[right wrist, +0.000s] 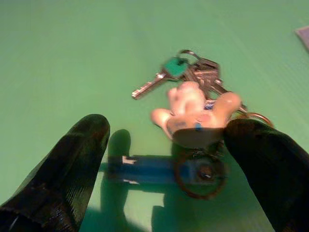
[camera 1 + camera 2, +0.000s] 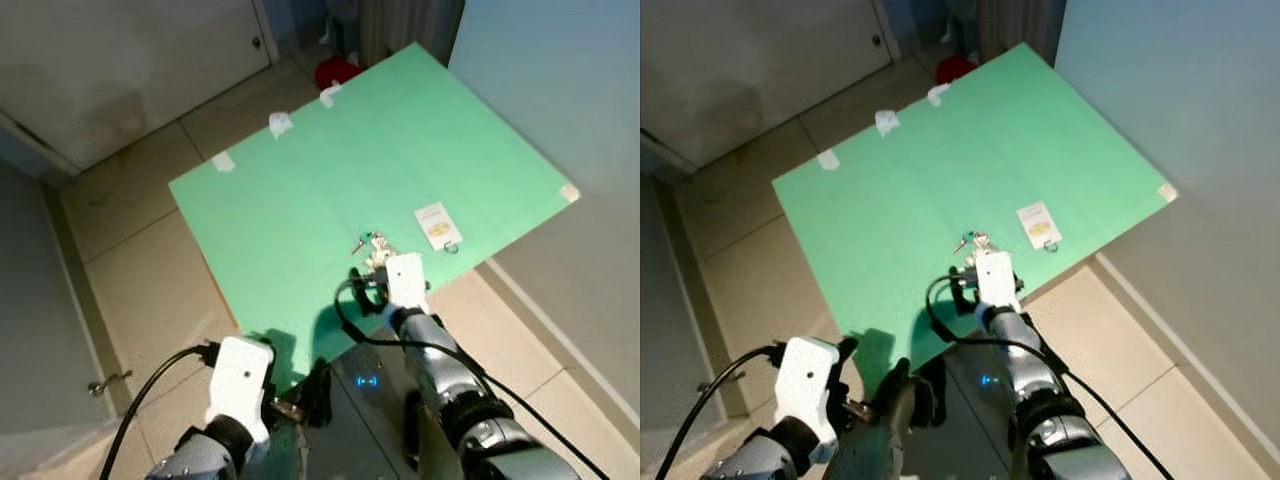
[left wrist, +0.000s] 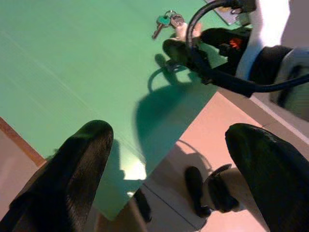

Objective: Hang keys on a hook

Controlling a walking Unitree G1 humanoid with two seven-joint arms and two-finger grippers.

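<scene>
The right gripper (image 1: 164, 159) hovers low over the green board (image 2: 300, 180), its two black fingers (image 1: 72, 164) spread wide apart with nothing between them. The keys (image 1: 193, 77) lie flat on the board just ahead of its fingertips, nearer the one finger than the other. The bunch is made of a green-capped key (image 1: 166, 70), several plain silver keys fanned beside it, and a small pale pink figure charm (image 1: 195, 113) lying closest to the gripper, with a dark ring (image 1: 199, 174) below it touching the shadowed board. The green-capped key's long axis runs slantwise across the gripper's line of reach, its blade tip pointing away from the rest of the bunch. Beyond the keys, farther from the gripper and toward the board's edge by the wall, sits a white hook plate (image 2: 438, 225) with a yellow patch and a small metal hook at its near end; it lies apart from the keys. The left gripper (image 3: 164, 159) hangs back near the board's near corner over the tiled floor (image 2: 130, 270), its fingers also parted and empty, well behind the right one.
</scene>
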